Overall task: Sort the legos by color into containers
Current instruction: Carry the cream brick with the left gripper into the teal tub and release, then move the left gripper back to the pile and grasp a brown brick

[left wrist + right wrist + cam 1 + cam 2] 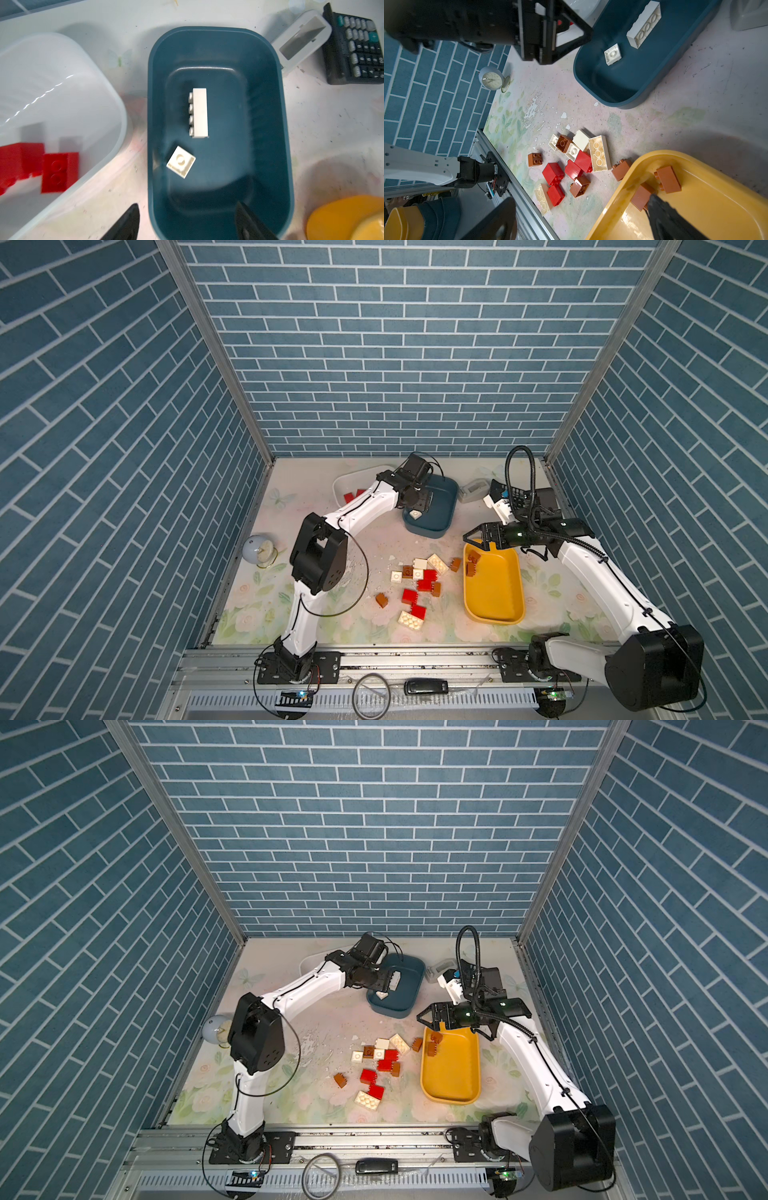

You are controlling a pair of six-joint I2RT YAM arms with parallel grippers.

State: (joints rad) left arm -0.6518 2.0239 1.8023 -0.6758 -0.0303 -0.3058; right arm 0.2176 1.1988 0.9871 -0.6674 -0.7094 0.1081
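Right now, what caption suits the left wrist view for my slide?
Open left gripper above the teal tub, which contains two white bricks; red bricks lie in the white tub.

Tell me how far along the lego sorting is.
Done: three red bricks sit in the white tub, two cream bricks in the teal tub, two brown bricks in the yellow tub. In hand: nothing; the left gripper and right gripper are both open and empty. Left: about a dozen mixed bricks loose on the table.
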